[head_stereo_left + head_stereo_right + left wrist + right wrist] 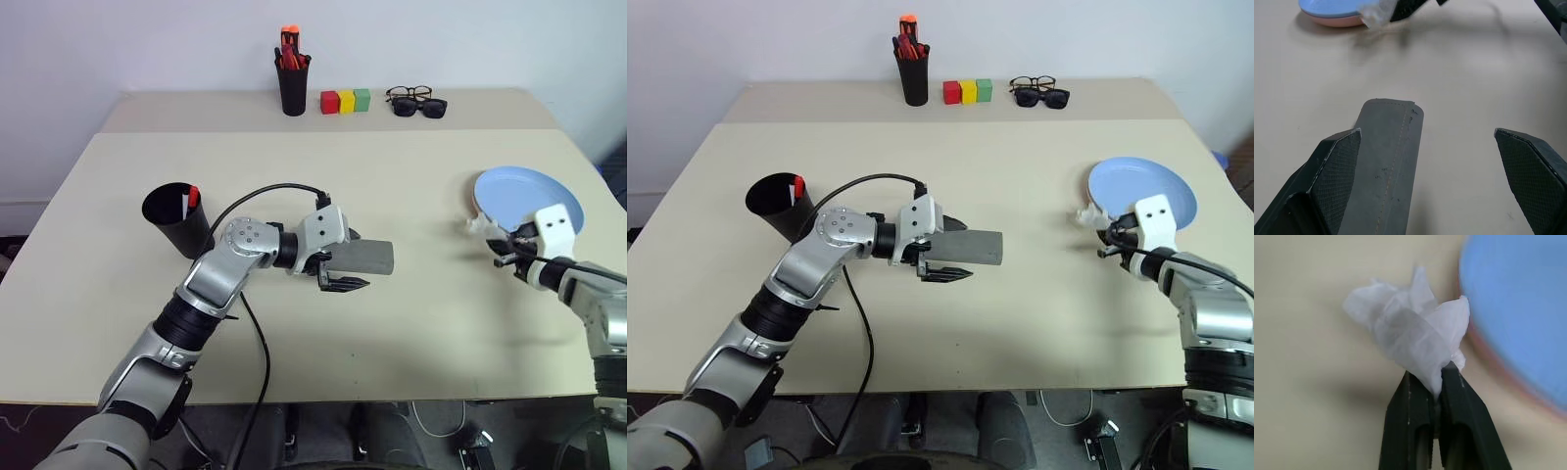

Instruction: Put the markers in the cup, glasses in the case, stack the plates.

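Grey felt case (1386,166) lies between the open left tool (1435,181).

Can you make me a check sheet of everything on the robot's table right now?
Surface: beige table.
Job's things: grey case lying closed; blue plate stacked on pink plate; black cup upright, red marker inside; two pairs of glasses at the far edge.
Clutter: pen pot, colour blocks at the far edge.
Grippers: left gripper open around the case; right gripper shut on a white tissue beside the plates.
Cables: black cable along the left arm.
Surroundings: white wall.
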Controlling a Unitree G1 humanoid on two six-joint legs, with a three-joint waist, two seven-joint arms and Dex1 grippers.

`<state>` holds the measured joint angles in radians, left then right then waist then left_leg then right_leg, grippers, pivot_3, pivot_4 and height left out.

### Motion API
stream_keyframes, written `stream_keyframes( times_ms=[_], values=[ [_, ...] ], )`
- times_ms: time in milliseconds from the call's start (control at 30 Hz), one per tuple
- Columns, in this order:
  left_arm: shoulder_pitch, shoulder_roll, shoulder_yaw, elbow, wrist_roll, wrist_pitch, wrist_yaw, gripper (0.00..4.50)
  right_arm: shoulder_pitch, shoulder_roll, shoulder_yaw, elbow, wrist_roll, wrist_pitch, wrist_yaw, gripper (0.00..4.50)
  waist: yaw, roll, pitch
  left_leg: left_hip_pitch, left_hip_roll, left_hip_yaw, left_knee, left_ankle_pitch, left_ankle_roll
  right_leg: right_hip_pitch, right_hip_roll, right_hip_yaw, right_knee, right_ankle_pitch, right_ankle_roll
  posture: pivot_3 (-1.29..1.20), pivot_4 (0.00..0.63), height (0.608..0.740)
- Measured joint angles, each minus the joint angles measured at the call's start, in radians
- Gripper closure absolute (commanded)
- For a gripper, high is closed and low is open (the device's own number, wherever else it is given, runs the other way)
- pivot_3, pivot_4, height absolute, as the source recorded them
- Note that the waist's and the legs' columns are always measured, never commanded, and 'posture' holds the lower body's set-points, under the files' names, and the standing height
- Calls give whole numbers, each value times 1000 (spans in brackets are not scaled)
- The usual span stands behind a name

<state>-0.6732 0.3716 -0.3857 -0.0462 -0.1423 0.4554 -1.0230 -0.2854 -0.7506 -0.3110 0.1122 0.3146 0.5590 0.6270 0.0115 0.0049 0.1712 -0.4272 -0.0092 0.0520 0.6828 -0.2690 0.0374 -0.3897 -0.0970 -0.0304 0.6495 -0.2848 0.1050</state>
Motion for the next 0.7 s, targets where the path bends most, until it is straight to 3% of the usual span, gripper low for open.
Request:
stream_keyframes(
  times_ms=[100, 200, 300, 467, 600, 700],
  values=[
    [5, -2, 0, -2, -1, 0, 4, 0, -68, -3, -33, -12, 22, -6, -11, 4449, -1, 0, 0, 0, 0, 0, 0, 0, 0, 0, 0, 0, 0, 0, 0, 0, 150, 740],
    [13, -7, 2, -7, 0, 1, 17, 0, -205, -35, -2, 184, -46, -94, -51, 4449, -2, 0, 0, 0, 0, 1, 0, 0, 0, 0, 0, 0, 0, 0, 0, 0, 150, 740],
    [26, -3, 9, -12, 0, 18, 31, 0, -311, -79, 41, 417, -127, -199, -54, 3492, 1, 0, 0, 0, 0, 1, -1, 0, 0, 0, 0, -1, -1, 0, 0, 0, 150, 740],
    [52, 3, 18, -45, -1, 33, 57, 0, -384, -86, 129, 700, -215, -362, -29, 1033, -7, 1, 1, 0, 0, 3, -1, 1, -2, -1, 0, 0, 0, 0, 0, 0, 150, 740],
    [106, -33, 75, -75, -6, -38, 129, 0, -392, -88, 117, 715, -209, -404, -18, 1033, -8, 1, 1, 0, 0, 2, -1, 3, -4, 0, 0, 0, -1, 0, 0, 0, 150, 740],
    [180, -81, 148, -116, -39, -141, 194, 0, -334, -81, 58, 602, -135, -395, 21, 1033, -5, 1, 1, 0, 1, 1, -1, 2, -4, 0, -2, 1, -1, 0, 0, 0, 150, 740]
  ],
)
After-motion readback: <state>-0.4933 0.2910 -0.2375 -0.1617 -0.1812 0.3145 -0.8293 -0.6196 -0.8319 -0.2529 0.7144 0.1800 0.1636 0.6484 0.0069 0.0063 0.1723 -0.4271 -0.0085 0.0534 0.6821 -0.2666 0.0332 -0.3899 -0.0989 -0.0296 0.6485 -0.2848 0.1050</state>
